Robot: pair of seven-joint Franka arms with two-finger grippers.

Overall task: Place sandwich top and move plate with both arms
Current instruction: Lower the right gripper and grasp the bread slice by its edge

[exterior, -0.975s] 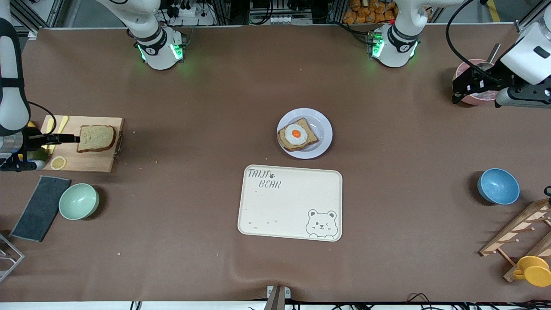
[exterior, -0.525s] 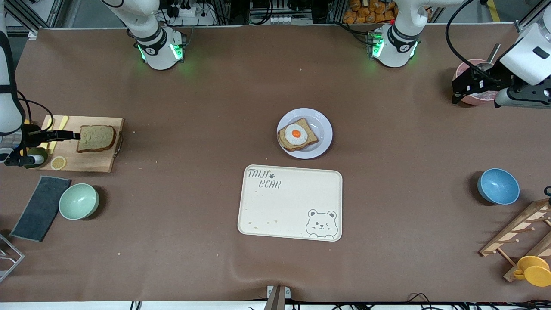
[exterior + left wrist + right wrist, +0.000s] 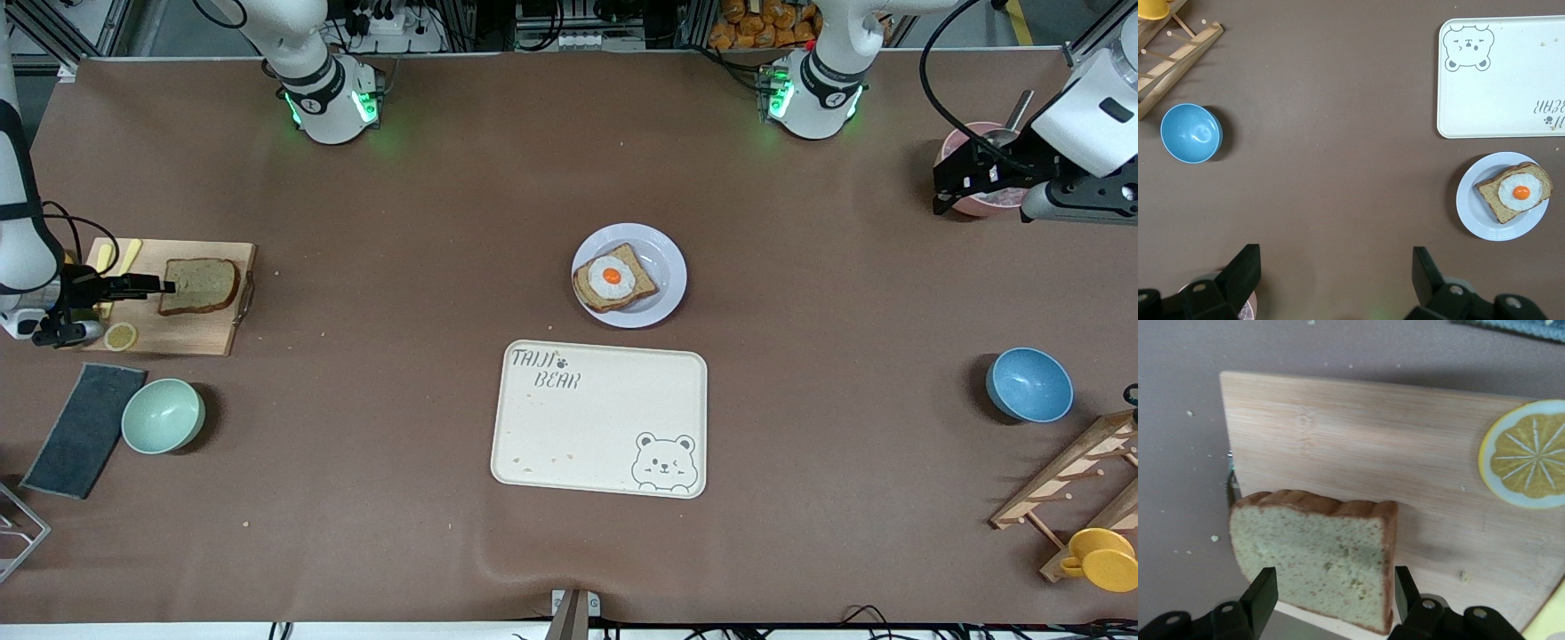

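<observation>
Front: right gripper point(image 3: 164, 285) spread at sandwich top point(image 3: 200, 285) on cutting board point(image 3: 178, 333), tabletop edge at right arm's end; left gripper point(image 3: 947, 189) spread, waits over pink bowl point(image 3: 965, 206) | plate point(image 3: 669, 293) w/ egg toast point(image 3: 613, 277) mid-table, brown cover | tray point(image 3: 600, 418) w/ lettering and bear drawing | L wrist: fingers point(image 3: 1245, 270) apart, nothing held | R wrist: fingers point(image 3: 1265, 593) straddle sandwich top point(image 3: 1315, 560); lemon slice point(image 3: 1525, 460) on board.
</observation>
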